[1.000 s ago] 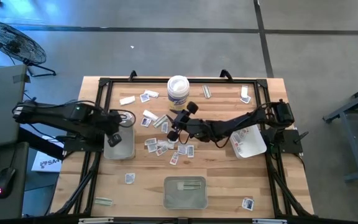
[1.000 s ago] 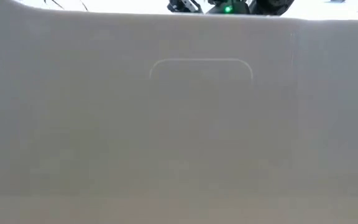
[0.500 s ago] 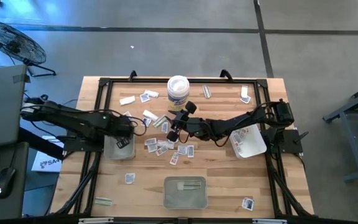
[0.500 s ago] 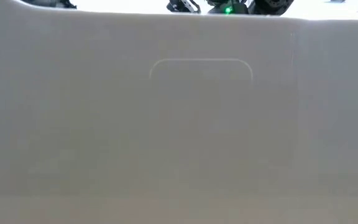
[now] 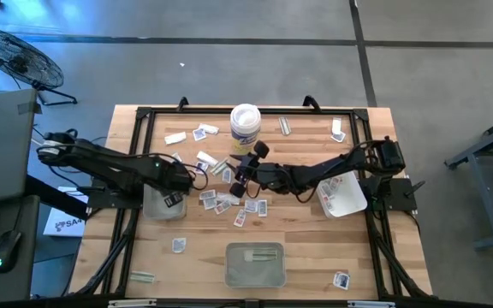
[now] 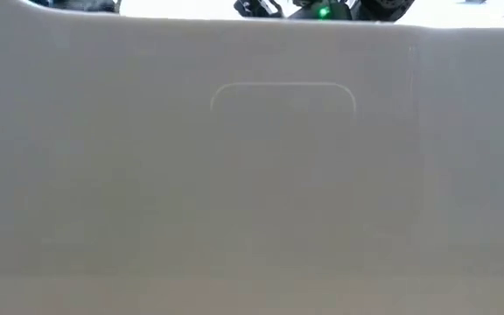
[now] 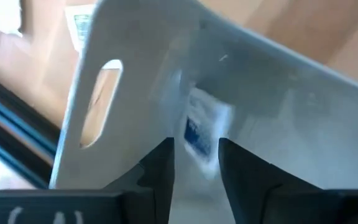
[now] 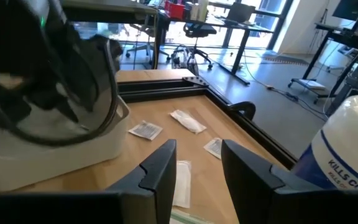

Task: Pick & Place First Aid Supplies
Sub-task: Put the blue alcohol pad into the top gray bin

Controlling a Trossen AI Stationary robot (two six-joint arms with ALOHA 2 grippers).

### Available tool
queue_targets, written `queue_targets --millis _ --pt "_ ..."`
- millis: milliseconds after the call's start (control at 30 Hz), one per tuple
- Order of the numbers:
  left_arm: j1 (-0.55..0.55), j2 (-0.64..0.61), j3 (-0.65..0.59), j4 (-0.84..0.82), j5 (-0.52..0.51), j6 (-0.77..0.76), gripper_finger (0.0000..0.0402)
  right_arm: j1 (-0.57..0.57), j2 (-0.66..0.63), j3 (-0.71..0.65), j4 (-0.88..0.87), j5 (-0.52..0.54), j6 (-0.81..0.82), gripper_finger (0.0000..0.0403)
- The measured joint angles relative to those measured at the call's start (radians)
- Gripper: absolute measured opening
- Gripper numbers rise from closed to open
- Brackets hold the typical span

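Above a wooden table (image 5: 315, 257), the left gripper (image 5: 175, 193) hangs over a translucent grey tray (image 5: 157, 205) at the table's left side, jaws apart, with a blue-printed white packet (image 7: 201, 127) between them above the tray's floor. The right gripper (image 5: 240, 178), jaws apart and empty, hovers over the scattered first aid packets (image 5: 229, 204) at mid-table beside a white tub (image 5: 245, 127). A second tray (image 5: 253, 263) near the front edge holds strip wrappers.

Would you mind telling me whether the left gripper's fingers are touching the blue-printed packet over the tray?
Cannot tell. In the left wrist view the packet sits blurred between the left gripper fingers, over the grey tray; no clear contact or gap.
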Motion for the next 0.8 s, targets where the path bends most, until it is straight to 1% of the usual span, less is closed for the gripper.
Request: queue_targets --millis 67,133,200,267,333,400,500,567,667,800 --pt "0.000 -0.005 0.050 -0.034 0.018 0.013 0.0122 0.003 0.000 0.000 0.000 0.000 -0.001 0.0122" --pt "0.000 -0.005 0.097 -0.025 0.019 0.055 0.0122 0.003 0.000 0.000 0.000 0.000 -0.001 0.0122" --pt "0.000 -0.005 0.132 0.043 0.002 0.111 0.0122 0.003 0.000 0.000 0.000 0.000 -0.001 0.0122" --pt "0.014 -0.005 0.142 0.167 -0.009 0.162 0.0122 0.003 0.000 0.000 0.000 0.001 -0.001 0.0122" --pt "0.053 0.003 0.143 0.292 0.005 0.190 0.0122 0.003 0.000 0.000 0.000 0.001 -0.001 0.0122" --pt "0.104 0.027 0.144 0.381 0.022 0.196 0.0122 0.005 0.000 0.000 0.000 0.001 -0.007 0.0122" --pt "0.183 0.083 0.143 0.449 0.026 0.247 0.0122 0.020 -0.003 0.000 -0.006 0.005 -0.035 0.0122" --pt "0.231 0.132 0.143 0.460 0.044 0.268 0.0122 0.032 -0.010 0.000 -0.007 0.013 -0.050 0.0122" --pt "0.282 0.219 0.143 0.482 0.067 0.270 0.0122 0.056 -0.027 0.000 -0.023 0.082 -0.086 0.0122" --pt "0.310 0.322 0.143 0.526 0.071 0.272 0.0122 0.081 -0.046 0.000 -0.038 0.204 -0.136 0.0122"
